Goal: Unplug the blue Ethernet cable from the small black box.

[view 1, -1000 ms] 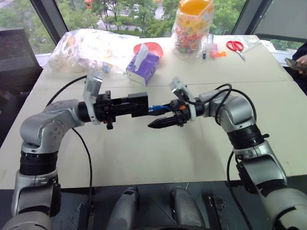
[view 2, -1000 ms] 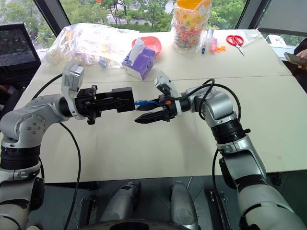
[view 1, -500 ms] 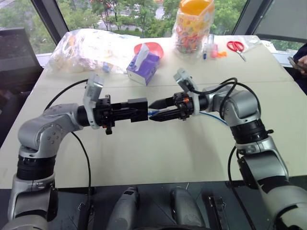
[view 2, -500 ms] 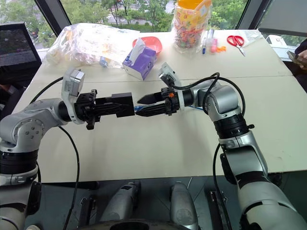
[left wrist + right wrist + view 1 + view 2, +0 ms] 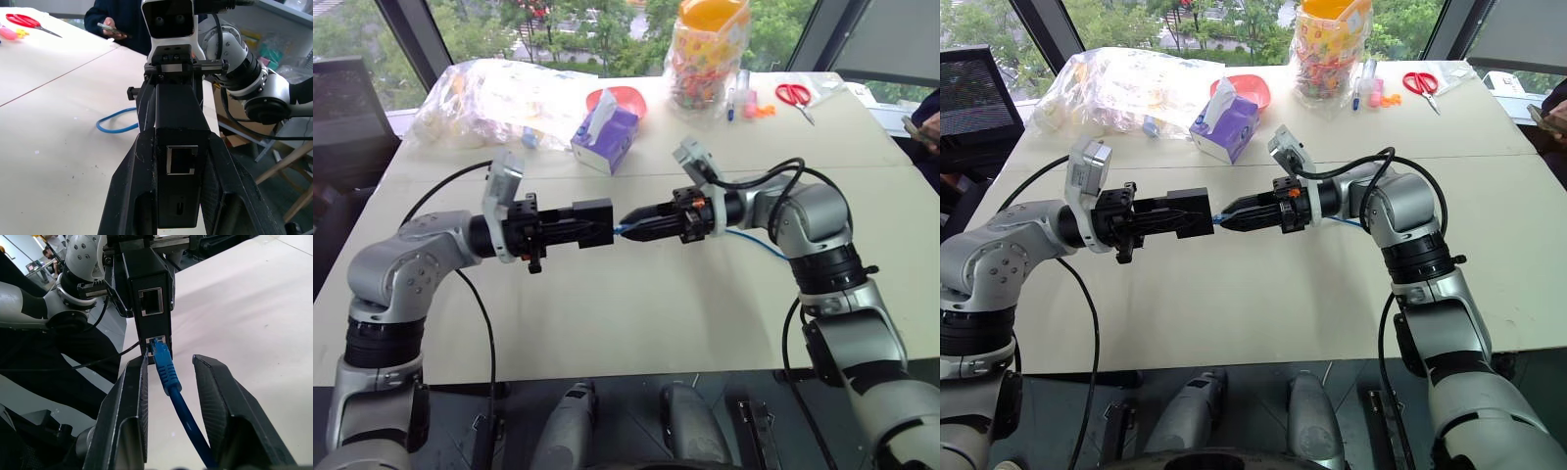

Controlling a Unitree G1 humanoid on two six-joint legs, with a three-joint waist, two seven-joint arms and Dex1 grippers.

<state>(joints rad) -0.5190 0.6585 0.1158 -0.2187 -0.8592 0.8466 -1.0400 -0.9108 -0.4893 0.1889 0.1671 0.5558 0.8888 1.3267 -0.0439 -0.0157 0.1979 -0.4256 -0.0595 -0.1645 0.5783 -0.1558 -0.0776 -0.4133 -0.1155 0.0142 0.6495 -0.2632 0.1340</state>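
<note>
My left arm reaches in from the left of the frame with its hand (image 5: 592,222) held level and pointing toward centre, fingers clamped on the small black box (image 5: 594,222), which sits just left of centre above the pale surface (image 5: 636,323). My right arm bends in from the right, its hand (image 5: 636,226) level and pointing back at the box, so the two hands meet tip to tip at mid-frame. In the right wrist view the two black fingers (image 5: 129,406) stand apart on either side of the blue Ethernet cable (image 5: 168,374); I cannot tell whether they touch it. The cable's plug is seated in the lower socket of the box; the upper socket is vacant. Behind the right hand the cable trails to the right and downward, toward the surface (image 5: 759,243). A purple tissue box (image 5: 605,137) lies above centre, well apart.
</note>
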